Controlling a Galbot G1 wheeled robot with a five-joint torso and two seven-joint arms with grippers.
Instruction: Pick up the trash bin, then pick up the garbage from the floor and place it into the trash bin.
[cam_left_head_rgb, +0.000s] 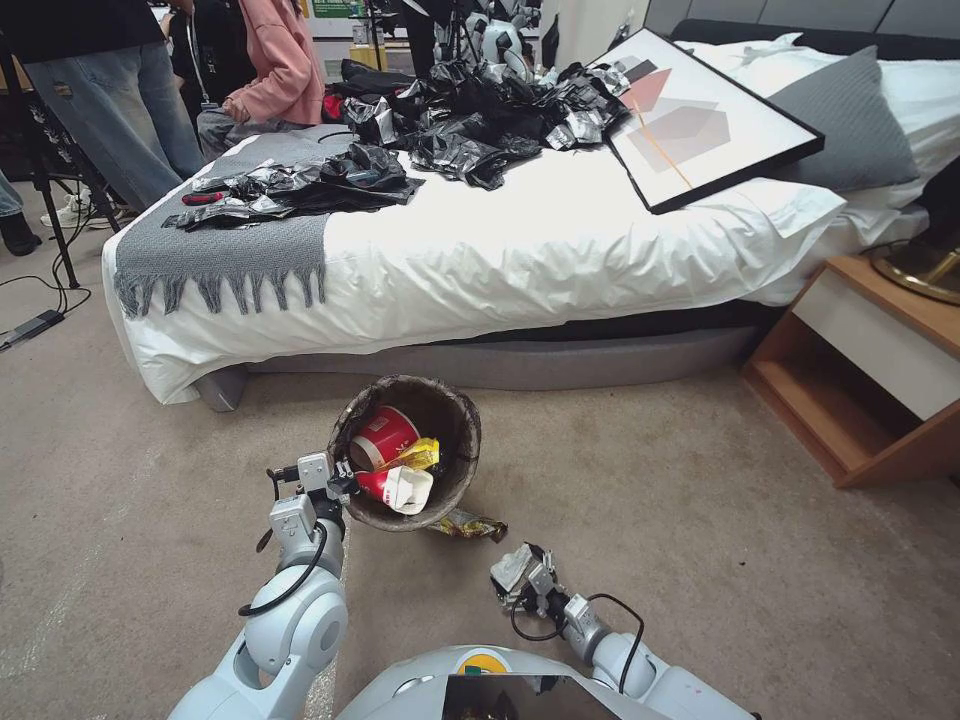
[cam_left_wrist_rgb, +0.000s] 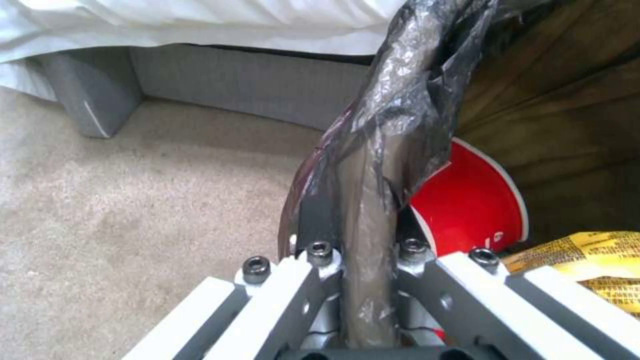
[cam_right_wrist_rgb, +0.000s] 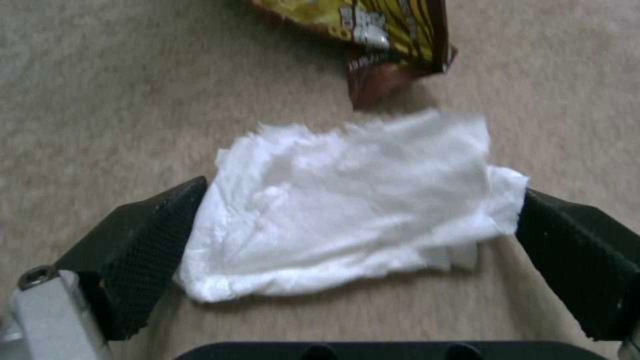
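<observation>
Head view: your left hand (cam_left_head_rgb: 340, 483) is clamped on the rim of the trash bin (cam_left_head_rgb: 452, 420), which is tilted toward you near the bed (cam_left_head_rgb: 520, 260) and contains red cups (cam_left_head_rgb: 383, 437).

Left wrist view: the fingers (cam_left_wrist_rgb: 313, 220) pinch the liner-covered rim (cam_left_wrist_rgb: 393, 115).

Right wrist view: your right hand (cam_right_wrist_rgb: 353, 235) is spread wide, its pads (cam_right_wrist_rgb: 143, 240) flanking a white tissue (cam_right_wrist_rgb: 353, 200) on the carpet (cam_right_wrist_rgb: 100, 100), near a gold wrapper (cam_right_wrist_rgb: 373, 25).
</observation>
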